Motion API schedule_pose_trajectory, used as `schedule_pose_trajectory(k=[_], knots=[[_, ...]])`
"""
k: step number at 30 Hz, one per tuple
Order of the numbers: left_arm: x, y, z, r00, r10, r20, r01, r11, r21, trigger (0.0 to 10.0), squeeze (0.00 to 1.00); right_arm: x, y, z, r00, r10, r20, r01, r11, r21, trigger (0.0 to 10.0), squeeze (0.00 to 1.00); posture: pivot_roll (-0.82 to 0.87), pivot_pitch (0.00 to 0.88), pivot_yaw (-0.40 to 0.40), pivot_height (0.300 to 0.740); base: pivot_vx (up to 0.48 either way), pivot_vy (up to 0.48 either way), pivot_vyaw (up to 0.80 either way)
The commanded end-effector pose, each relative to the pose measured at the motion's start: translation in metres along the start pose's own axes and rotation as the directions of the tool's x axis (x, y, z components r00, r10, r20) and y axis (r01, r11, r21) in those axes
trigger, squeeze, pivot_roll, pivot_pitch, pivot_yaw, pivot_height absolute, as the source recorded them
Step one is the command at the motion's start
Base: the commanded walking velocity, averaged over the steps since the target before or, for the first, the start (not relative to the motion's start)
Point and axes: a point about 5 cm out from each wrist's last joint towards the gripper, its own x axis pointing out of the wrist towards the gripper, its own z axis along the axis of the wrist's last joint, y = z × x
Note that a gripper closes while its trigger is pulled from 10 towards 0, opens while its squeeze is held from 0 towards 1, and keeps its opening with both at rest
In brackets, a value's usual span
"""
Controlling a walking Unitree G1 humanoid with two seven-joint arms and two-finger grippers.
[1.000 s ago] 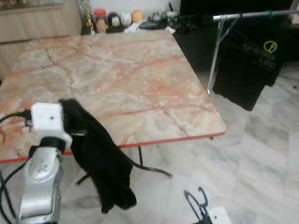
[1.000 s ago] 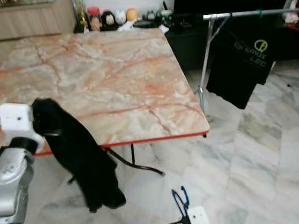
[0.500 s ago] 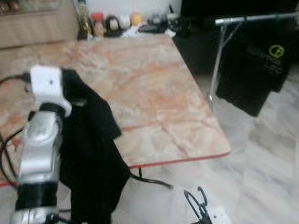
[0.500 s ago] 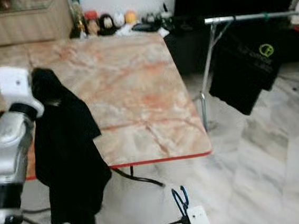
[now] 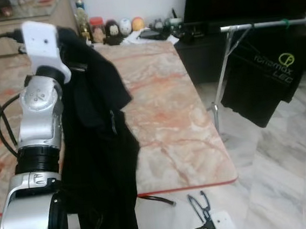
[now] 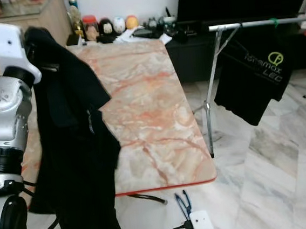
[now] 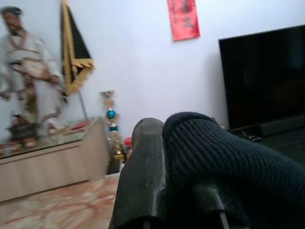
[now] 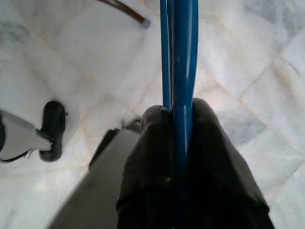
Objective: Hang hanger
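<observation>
Down low, the right gripper point(image 8: 178, 124) pinches a blue hanger point(image 8: 178, 52) tight between its fingers above the marble floor point(image 5: 288, 172). The left gripper point(image 7: 183, 157), raised above the tabletop's point(image 5: 169, 118) left side, is clamped on a black garment point(image 5: 99, 152) that drapes down past the near edge. Beyond the right edge stands a clothes rail point(image 5: 263, 25) with a black shirt point(image 5: 264, 82) hanging from it.

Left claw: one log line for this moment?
left claw: raised, shut on black garment | right claw: low, shut on blue hanger | rack: ahead right
</observation>
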Motion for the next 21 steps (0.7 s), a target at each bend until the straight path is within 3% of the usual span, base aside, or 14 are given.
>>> schedule_pose_trajectory(k=[1, 8, 10, 14, 15, 19, 21], knots=[[0.01, -0.006, 0.019, 0.996, -0.027, 0.081, 0.025, 0.999, 0.023, 10.0, 0.0, -0.001, -0.001, -0.006, 1.0, -0.001, -0.02, 0.001, 1.0, 0.005, 10.0, 0.0, 0.04, 0.0, -0.046, 0.74, 0.337, 0.0, 0.0], [0.007, -0.004, 0.012, 0.998, -0.029, 0.053, 0.027, 0.999, 0.04, 10.0, 0.0, -0.001, -0.002, -0.006, 1.0, 0.0, -0.02, 0.0, 1.0, -0.002, 10.0, 0.0, 0.05, 0.0, -0.049, 0.74, 0.333, 0.0, 0.0], [-0.001, -0.009, 0.0, 0.998, -0.07, 0.003, 0.07, 0.997, -0.016, 10.0, 0.0, -0.001, -0.003, -0.007, 1.0, 0.001, -0.022, -0.001, 1.0, -0.008, 10.0, 0.0, 0.05, 0.0, -0.048, 0.74, 0.0, 0.0, 0.0], [-0.023, -0.021, -0.024, 0.988, -0.129, -0.087, 0.123, 0.99, -0.068, 10.0, 0.0, -0.002, -0.004, -0.009, 1.0, 0.001, -0.025, -0.002, 1.0, -0.012, 10.0, 0.0, 0.04, 0.0, -0.049, 0.74, 0.0, 0.0, 0.0], [-0.037, -0.027, -0.035, 0.98, -0.151, -0.128, 0.14, 0.986, -0.089, 10.0, 0.0, -0.002, -0.004, -0.01, 1.0, 0.004, -0.028, -0.005, 1.0, -0.028, 10.0, 0.0, 0.04, 0.0, -0.049, 0.74, 0.0, 0.0, 0.0], [-0.056, -0.035, -0.047, 0.967, -0.173, -0.186, 0.152, 0.981, -0.122, 10.0, 0.0, -0.002, -0.003, -0.012, 1.0, 0.004, -0.031, -0.006, 0.999, -0.035, 10.0, 0.0, 0.04, 0.0, -0.05, 0.74, 0.0, 0.0, 0.0], [-0.073, -0.041, -0.054, 0.951, -0.218, -0.221, 0.191, 0.972, -0.139, 10.0, 0.0, -0.003, -0.003, -0.013, 0.999, 0.003, -0.034, -0.004, 0.999, -0.037, 10.0, 0.0, 0.04, 0.0, -0.048, 0.74, 0.0, 0.0, 0.0]])
